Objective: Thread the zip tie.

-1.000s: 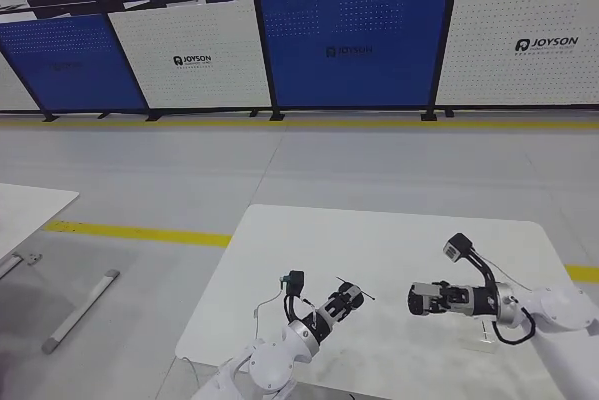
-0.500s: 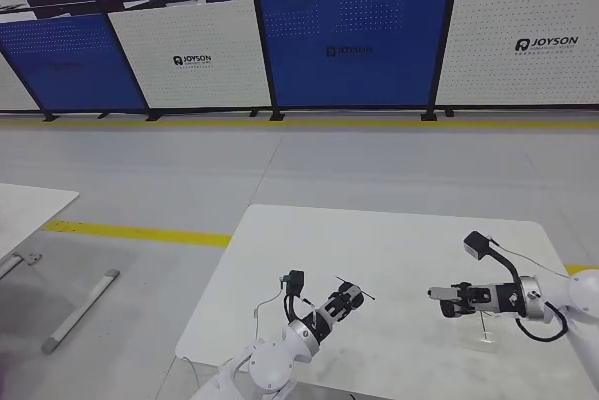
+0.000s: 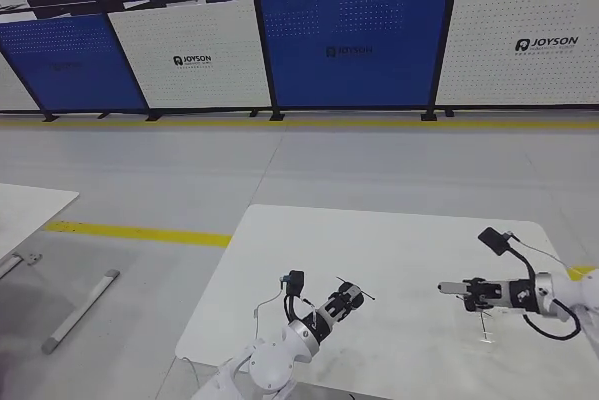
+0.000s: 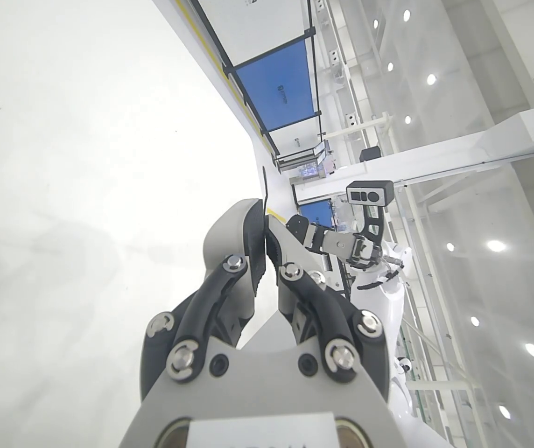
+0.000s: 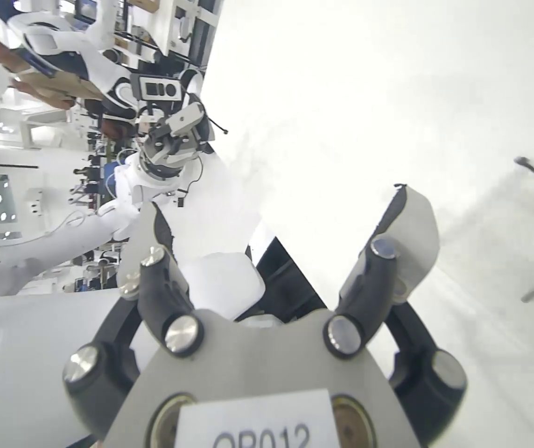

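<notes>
One zip tie [image 4: 264,187] in clamped left tool [image 4: 265,217]; right tool [image 5: 276,198] splayed

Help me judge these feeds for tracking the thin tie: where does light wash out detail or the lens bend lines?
Left wrist view: the table is washed near white, its edge bows, ceiling lamps flare, yet the zip tie stands dark above the left fingers. Right wrist view: the table is blown out. Top view: even light, the zip tie a thin dark line.

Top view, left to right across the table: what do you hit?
In order: left gripper, shut on the zip tie → right gripper, open → thin black tie standing in a clear holder on the table.
</notes>
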